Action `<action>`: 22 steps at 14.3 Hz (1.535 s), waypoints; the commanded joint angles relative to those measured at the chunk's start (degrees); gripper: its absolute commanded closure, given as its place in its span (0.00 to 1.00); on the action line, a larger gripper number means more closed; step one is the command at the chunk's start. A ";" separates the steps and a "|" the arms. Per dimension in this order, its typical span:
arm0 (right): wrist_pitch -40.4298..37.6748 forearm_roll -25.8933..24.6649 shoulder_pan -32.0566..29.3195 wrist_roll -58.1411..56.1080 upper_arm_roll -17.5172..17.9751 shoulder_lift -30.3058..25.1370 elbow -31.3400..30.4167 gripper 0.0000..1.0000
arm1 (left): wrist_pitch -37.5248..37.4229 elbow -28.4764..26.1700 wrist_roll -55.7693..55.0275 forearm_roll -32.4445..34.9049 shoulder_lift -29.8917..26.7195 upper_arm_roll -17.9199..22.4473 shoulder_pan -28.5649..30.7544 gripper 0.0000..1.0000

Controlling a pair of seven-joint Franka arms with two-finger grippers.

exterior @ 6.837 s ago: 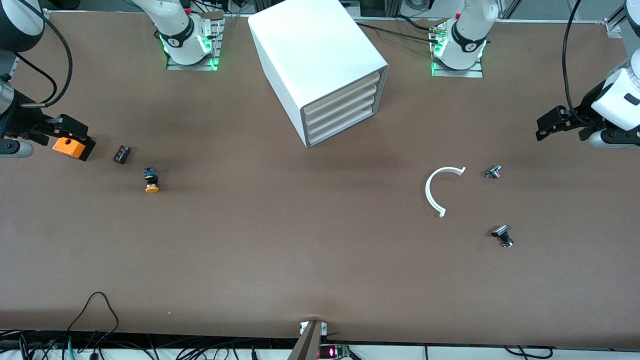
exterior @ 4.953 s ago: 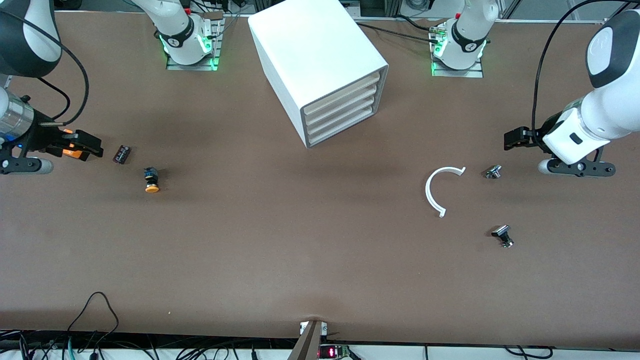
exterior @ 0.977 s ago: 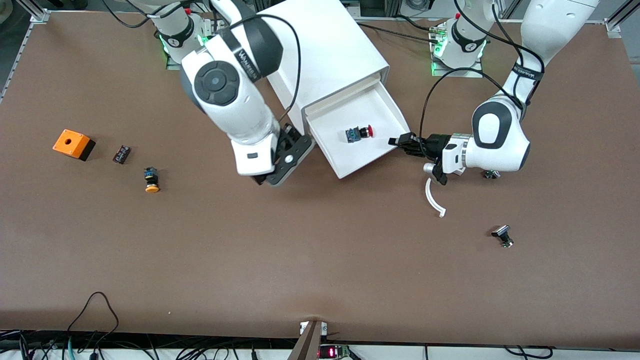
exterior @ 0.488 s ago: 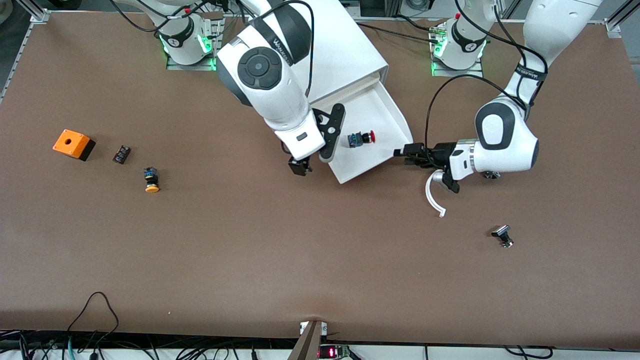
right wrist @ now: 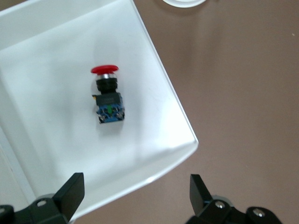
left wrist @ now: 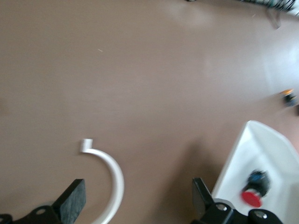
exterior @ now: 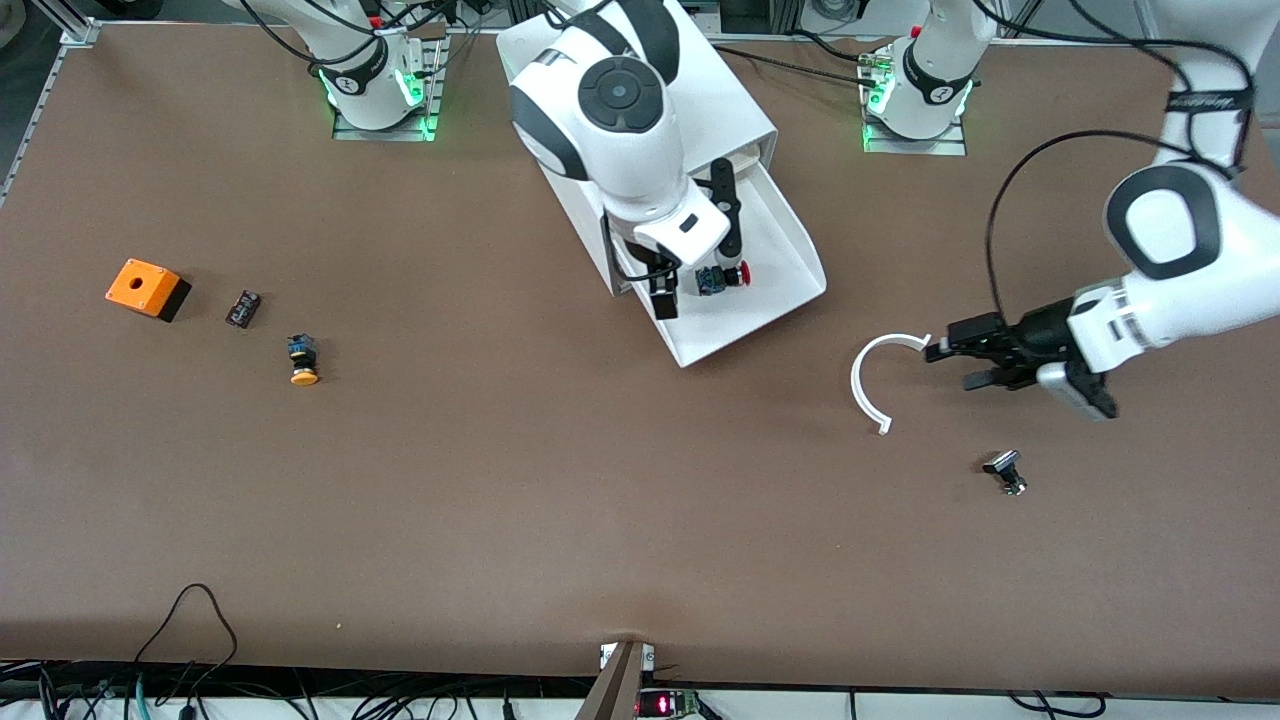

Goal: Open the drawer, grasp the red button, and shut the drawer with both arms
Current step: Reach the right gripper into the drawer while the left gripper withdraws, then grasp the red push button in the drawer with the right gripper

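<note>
Only in the front view is the whole desk (exterior: pixel 500 520) seen: the white cabinet (exterior: pixel 560 60) at upper centre of the frame, with one drawer (exterior: pixel 780 250) pulled out toward the camera. In the middle left of that frame an orange box (exterior: pixel 147 288), a small black part (exterior: pixel 243 308) and a yellow-capped button (exterior: pixel 303 361) are laid out toward the right arm's end of the desk. None of these is caught by the right wrist view, and only the yellow-capped button shows in the left wrist view, as a blur at its right edge.

The drawer's contents are shown best by the right wrist view: the red-capped button (right wrist: pixel 107 95) is lying on its side on the white floor of the drawer (right wrist: pixel 56 140), alone there and apart from the walls. In the front view the same button (exterior: pixel 722 277) is partly covered by the right pincer (exterior: pixel 695 245), which is hung over the open drawer with its fingers spread wide and nothing between them.

The left pincer (exterior: pixel 958 362) is found in the middle right of the front view, above the bare desk just beside one end of a white curved strip (exterior: pixel 865 380); its jaws are spread wide and nothing is held. In the left wrist view the strip (left wrist: pixel 110 179) is seen at lower left, with the drawer corner (left wrist: pixel 261 154) and the red cap (left wrist: pixel 251 198) at lower right. A small black bolt-like part (exterior: pixel 1005 470) is seen lower in the front view only.
</note>
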 commanded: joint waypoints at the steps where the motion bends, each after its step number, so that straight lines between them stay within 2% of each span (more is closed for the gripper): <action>1: 1.31 -0.78 2.45 -0.72 -0.63 3.00 2.92 0.00 | -7.12 4.37 -1.85 10.14 -4.57 2.03 -0.28 0.00; 3: 2.98 -0.87 3.85 -0.54 -1.24 4.85 2.92 0.00 | -13.10 9.81 -5.26 18.22 -5.81 2.84 -0.28 0.00; 6: 3.34 -0.87 5.62 -0.63 -3.79 6.17 2.92 0.00 | -21.80 16.42 -16.93 28.33 -7.39 2.49 -0.81 0.00; 8: 4.39 -0.87 5.70 -0.54 -3.79 7.05 2.92 0.00 | -26.64 17.31 -24.49 33.09 -8.88 1.70 -1.25 0.00; 11: 6.76 -1.04 6.67 -0.45 -4.49 8.98 2.92 0.00 | -27.72 17.31 -33.12 40.73 -9.59 -0.58 -3.62 0.00; 16: 8.70 -1.13 8.95 1.39 -5.90 10.75 2.92 0.00 | -30.18 18.28 -36.22 40.32 -9.15 -0.94 -3.27 0.00; 19: 8.79 -1.13 9.31 1.48 -5.99 11.28 2.92 0.00 | -29.74 18.37 -36.04 37.07 -8.54 -0.15 -1.35 0.00; 20: 8.79 -1.22 9.39 1.48 -5.99 11.28 2.92 0.05 | -29.74 18.45 -36.04 36.54 -8.10 -0.15 -1.16 0.00; 22: 9.75 -1.92 9.40 1.40 -6.08 11.28 2.92 0.34 | -29.83 18.45 -36.04 36.36 -8.10 -0.06 -0.20 0.00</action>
